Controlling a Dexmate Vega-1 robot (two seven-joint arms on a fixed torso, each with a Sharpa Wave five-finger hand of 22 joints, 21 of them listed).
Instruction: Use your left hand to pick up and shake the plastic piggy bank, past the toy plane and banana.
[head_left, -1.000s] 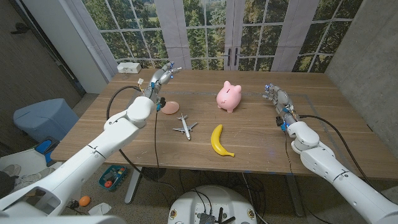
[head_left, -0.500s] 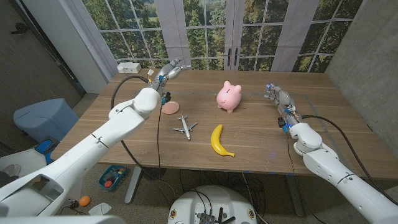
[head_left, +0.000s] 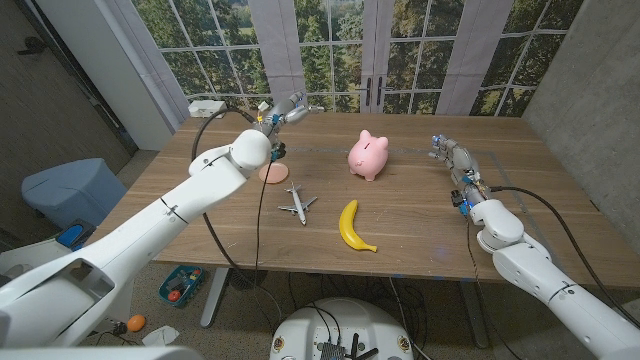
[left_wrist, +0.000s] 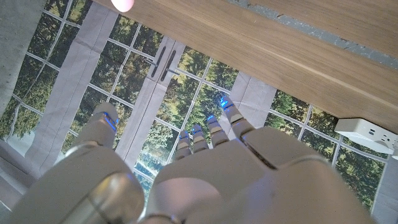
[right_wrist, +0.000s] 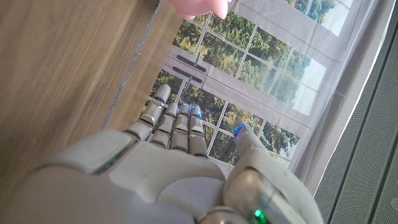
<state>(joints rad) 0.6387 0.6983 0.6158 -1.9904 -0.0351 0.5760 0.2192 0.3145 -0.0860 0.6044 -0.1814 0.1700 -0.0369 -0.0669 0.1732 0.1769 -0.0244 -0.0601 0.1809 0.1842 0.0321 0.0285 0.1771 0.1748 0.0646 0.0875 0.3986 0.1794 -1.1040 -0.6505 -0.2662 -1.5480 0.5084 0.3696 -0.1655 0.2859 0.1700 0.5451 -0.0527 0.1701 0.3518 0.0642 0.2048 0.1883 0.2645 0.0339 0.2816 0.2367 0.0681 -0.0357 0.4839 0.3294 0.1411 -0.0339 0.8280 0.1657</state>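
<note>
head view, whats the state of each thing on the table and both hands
piggy bank: upright on the table, untouched
toy plane: lying on the table
banana: lying on the table
pink disc: flat on the table
left hand: raised, open, holding nothing
right hand: open, holding nothing

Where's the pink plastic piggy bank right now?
In the head view, the pink plastic piggy bank stands mid-table toward the far edge, beyond the yellow banana, between the left hand and right hand.

left hand (head_left: 288, 108) raised, empty, right hand (head_left: 447, 153) open
</note>
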